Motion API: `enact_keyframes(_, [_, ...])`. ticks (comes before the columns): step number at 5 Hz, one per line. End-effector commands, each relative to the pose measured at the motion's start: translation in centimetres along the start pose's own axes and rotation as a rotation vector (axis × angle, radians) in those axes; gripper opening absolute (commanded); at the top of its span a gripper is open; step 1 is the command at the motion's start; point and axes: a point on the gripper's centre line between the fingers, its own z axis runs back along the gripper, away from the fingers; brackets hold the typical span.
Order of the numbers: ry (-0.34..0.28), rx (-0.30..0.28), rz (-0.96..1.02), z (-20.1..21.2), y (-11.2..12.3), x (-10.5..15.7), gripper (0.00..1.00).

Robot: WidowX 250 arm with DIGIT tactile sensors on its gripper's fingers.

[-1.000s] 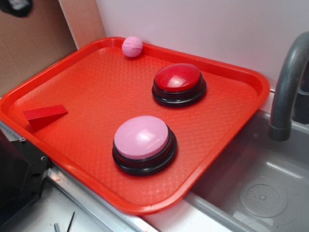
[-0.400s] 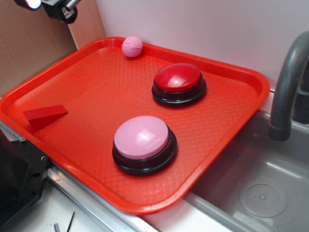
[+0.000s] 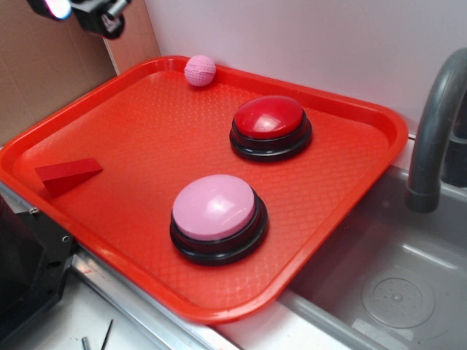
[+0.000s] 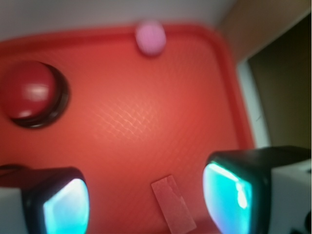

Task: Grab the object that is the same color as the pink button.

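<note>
Ball (image 3: pixel 200 71), small, pink, finely dimpled, against tray (image 3: pixel 343 189) rim

The exterior view was bright and sharp, with soft shadows; the wrist view was blurred all over.

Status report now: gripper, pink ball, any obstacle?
Gripper open, empty, high above tray. Pink ball at tray's far rim, untouched. Nothing blocking it.
</note>
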Motion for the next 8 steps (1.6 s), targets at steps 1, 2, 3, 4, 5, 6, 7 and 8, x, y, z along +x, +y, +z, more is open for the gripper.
enact_keyframes(1, [-0.004,-0.042,0.025,-2.5,1.0,4.9,1.0])
enact_keyframes(2, [-0.091,-0.065,0.009,-3.8,1.0,7.5,1.0])
enact_keyframes(3, [-0.23,-0.049,0.002,-4.5,0.3,8.8,1.0])
enact_keyframes(4, [-0.317,-0.061,0.027,-5.8,0.8,9.6,1.0])
enact_keyframes(5, [-0.272,-0.081,0.046,-7.6,1.5,11.4,1.0])
enact_keyframes(6, [-0.263,-0.044,0.044,-8.9,1.2,12.9,1.0])
enact_keyframes(7, [-0.268,-0.045,0.007,-9.5,0.6,13.6,1.0])
enact_keyframes(8, [-0.27,-0.057,-0.014,-9.6,0.1,13.8,1.0])
